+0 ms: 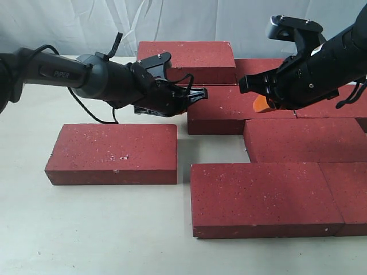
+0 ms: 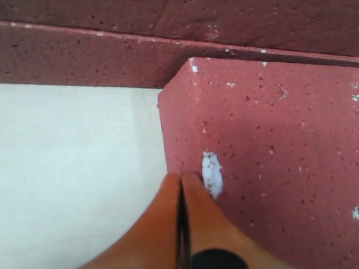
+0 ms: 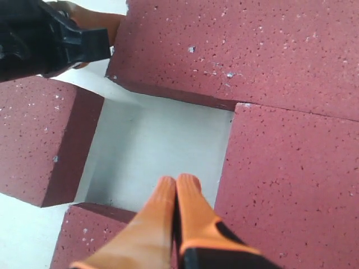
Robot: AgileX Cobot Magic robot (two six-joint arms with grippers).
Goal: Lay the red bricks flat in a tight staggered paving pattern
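Though gapped, red bricks [image 1: 264, 197] lengthwise side-to-side.

A lone brick [image 1: 112, 150] lies left on the table [image 1: 86, 229] — the other bricks [image 1: 264, 195] (closely staggered) cluster right.

This looks like a robotics lab or test station set up indoors. A plain pale table [image 1: 103, 235] stands before a creased white backdrop sheet [image 1: 69, 23]. Two dark robot arms, the left arm [image 1: 57, 71] trailing a loose black cable [image 1: 90, 109] and the right arm [image 1: 321, 69], reach over it. The red bricks [image 1: 112, 153] lie directly on the tabletop.
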